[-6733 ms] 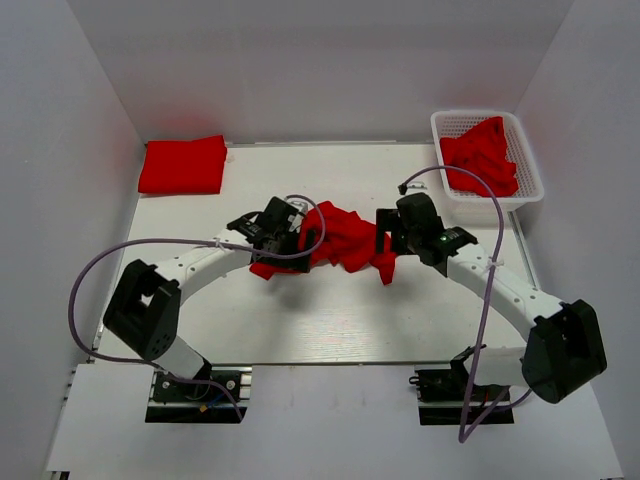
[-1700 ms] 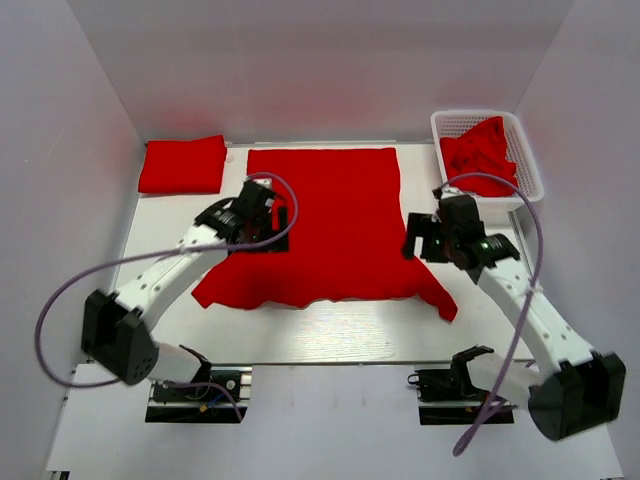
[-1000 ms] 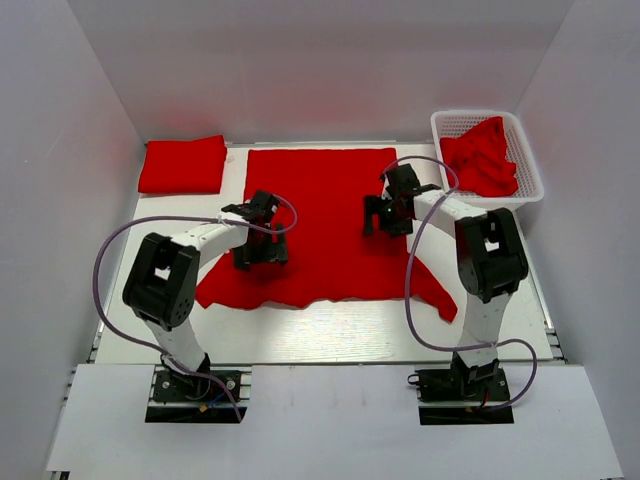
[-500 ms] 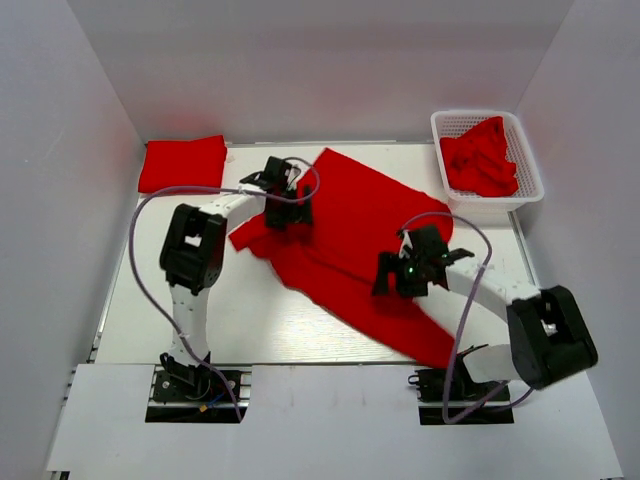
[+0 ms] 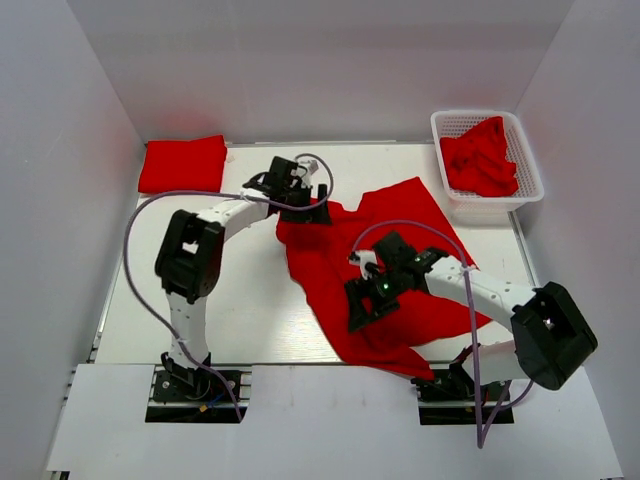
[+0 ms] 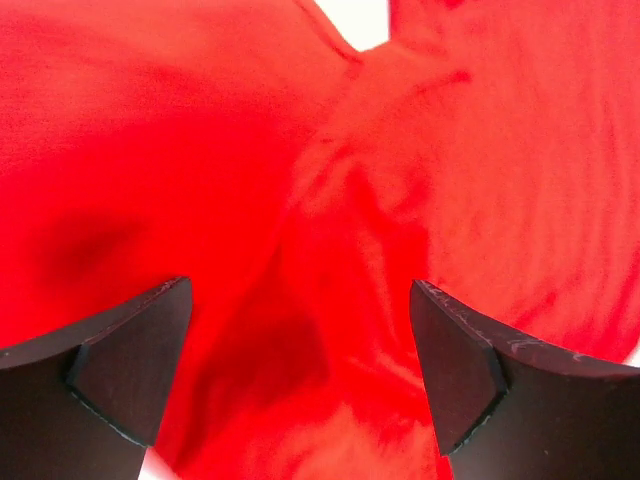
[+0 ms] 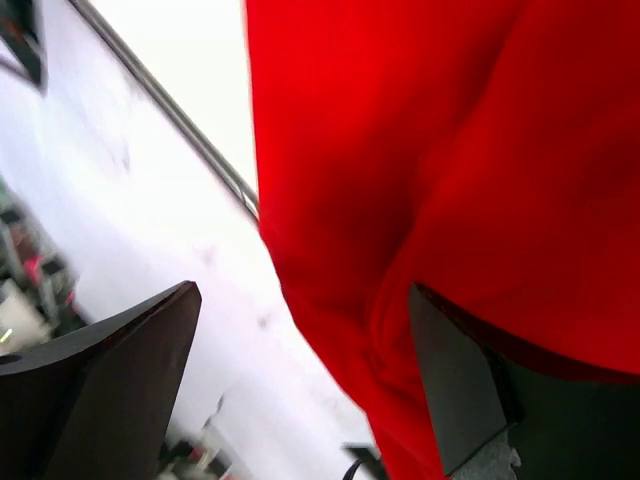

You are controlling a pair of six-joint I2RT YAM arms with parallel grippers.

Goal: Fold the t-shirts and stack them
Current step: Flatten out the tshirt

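Note:
One red t-shirt (image 5: 400, 275) lies rumpled and skewed across the middle of the table, reaching from the left gripper to the front edge. My left gripper (image 5: 308, 206) is over its far left corner. In the left wrist view the gripper (image 6: 300, 385) is open wide, with wrinkled red cloth (image 6: 330, 200) filling the space below it. My right gripper (image 5: 362, 304) is over the shirt's near left edge. In the right wrist view the gripper (image 7: 300, 395) is open, with a fold of red cloth (image 7: 440, 180) against its right finger (image 7: 465, 390).
A folded red t-shirt (image 5: 182, 164) lies at the back left corner. A white mesh basket (image 5: 526, 150) at the back right holds more crumpled red t-shirts (image 5: 482, 156). The table's front rail (image 7: 170, 110) shows in the right wrist view.
The shirt has shifted toward the front right and bunched up more. My left gripper moved slightly right along the far edge. My right gripper moved left and nearer.

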